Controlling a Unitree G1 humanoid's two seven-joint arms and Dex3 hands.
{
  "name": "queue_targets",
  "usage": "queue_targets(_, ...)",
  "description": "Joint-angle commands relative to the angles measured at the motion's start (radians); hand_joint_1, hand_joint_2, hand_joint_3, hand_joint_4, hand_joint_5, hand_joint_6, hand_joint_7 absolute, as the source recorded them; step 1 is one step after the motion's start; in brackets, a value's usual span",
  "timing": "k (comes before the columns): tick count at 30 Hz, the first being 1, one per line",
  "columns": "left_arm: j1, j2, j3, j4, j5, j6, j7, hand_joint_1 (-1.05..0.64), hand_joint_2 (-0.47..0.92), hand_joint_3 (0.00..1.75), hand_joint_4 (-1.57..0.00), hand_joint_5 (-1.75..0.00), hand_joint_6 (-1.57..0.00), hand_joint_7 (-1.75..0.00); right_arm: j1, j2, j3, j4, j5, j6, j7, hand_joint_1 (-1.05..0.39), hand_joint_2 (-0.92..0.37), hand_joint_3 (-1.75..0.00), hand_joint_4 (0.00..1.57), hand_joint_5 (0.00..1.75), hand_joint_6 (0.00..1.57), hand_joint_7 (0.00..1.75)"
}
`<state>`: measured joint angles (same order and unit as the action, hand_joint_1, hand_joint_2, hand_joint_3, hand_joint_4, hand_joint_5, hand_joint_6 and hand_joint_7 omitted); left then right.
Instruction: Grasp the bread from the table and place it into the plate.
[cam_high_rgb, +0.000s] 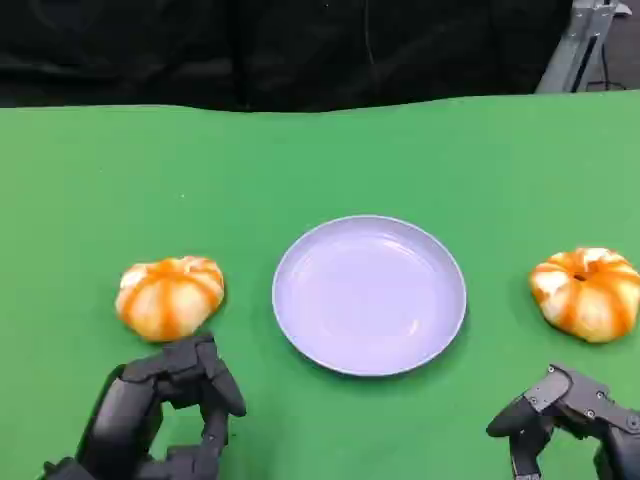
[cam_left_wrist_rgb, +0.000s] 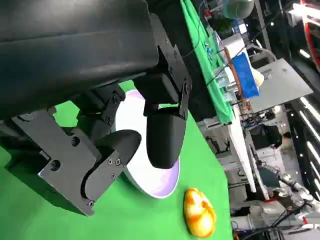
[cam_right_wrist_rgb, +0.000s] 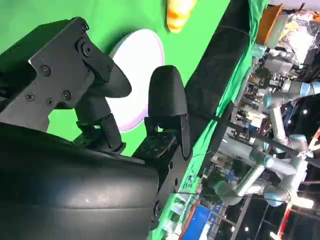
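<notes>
Left hand in the head view sits near the front edge of the green tabletop, fingers curled in, holding nothing, just in front of the left bread. Right hand is near the front right corner, also curled w/o anything in it, close to the right bread. Empty plate stands between the two breads, apart from both.

Left wrist view: the plate shows behind the fingers; the far bread lies beyond it.

Right wrist view: fingers empty, plate and the other bread behind them.

Risks, as I judge: the bread is round and soft, so curled fingers may push it away or squash it; a low carry may knock the plate rim.
</notes>
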<state>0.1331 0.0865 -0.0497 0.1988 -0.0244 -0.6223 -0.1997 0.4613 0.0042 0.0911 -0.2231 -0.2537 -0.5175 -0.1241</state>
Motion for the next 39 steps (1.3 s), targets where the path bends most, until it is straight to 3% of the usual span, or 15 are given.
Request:
queue_targets(1,0.006,0.014,0.006,-0.008,-0.007,-0.001,-0.009,-0.02,0.30,1.48,-0.86,-1.74,-0.82,-1.56,0.003,0.000,-0.002,-0.013,0.000,0.010,-0.005,0.09,-0.37,-1.32,0.79,1.67,0.78,1.31)
queue_targets(20,0.008,0.011,0.010,-0.009,-0.034,0.000,-0.028,0.02,0.31,1.46,-0.83,-1.72,-0.79,-1.54,0.006,-0.001,0.001,-0.006,0.003,0.002,-0.005,0.10,-0.37,-1.32,0.80,1.67,0.78,1.31)
queue_targets(23,0.010,0.004,0.013,-0.021,-0.055,0.016,-0.028,0.01,0.39,1.31,-0.79,-1.54,-0.74,-1.30,0.009,-0.001,0.002,-0.012,-0.005,0.009,-0.006,0.09,-0.38,-1.30,0.79,1.67,0.78,1.31)
queue_targets(27,0.010,0.006,0.017,-0.044,-0.016,0.051,0.003,-0.06,0.59,0.85,-0.71,-1.10,-0.72,-0.70,0.006,0.002,0.002,-0.011,-0.001,0.015,-0.006,0.09,-0.39,-1.28,0.79,1.68,0.78,1.31)
queue_targets(28,0.007,0.015,0.019,-0.051,0.013,0.065,0.013,-0.07,0.61,0.81,-0.71,-1.07,-0.73,-0.64,0.005,0.002,0.002,-0.009,0.002,0.014,-0.004,0.09,-0.39,-1.28,0.79,1.69,0.78,1.31)
queue_targets(30,-0.002,0.033,0.022,-0.058,0.072,0.088,0.030,-0.16,0.73,0.49,-0.61,-0.92,-0.67,-0.34,0.001,0.003,0.003,-0.004,-0.001,0.013,-0.007,0.08,-0.38,-1.28,0.79,1.69,0.78,1.31)
queue_targets(33,-0.021,0.066,0.025,-0.087,0.220,0.132,0.091,-0.29,0.83,0.20,-0.50,-0.74,-0.63,-0.14,-0.004,0.006,0.005,0.000,-0.010,0.012,-0.011,0.10,-0.38,-1.29,0.80,1.68,0.78,1.31)
queue_targets(39,-0.067,0.117,0.006,-0.166,0.473,0.258,0.189,-0.38,0.90,0.04,-0.30,-0.64,-0.51,-0.01,-0.010,0.009,0.007,0.007,-0.005,0.016,-0.011,0.09,-0.38,-1.31,0.80,1.68,0.78,1.31)
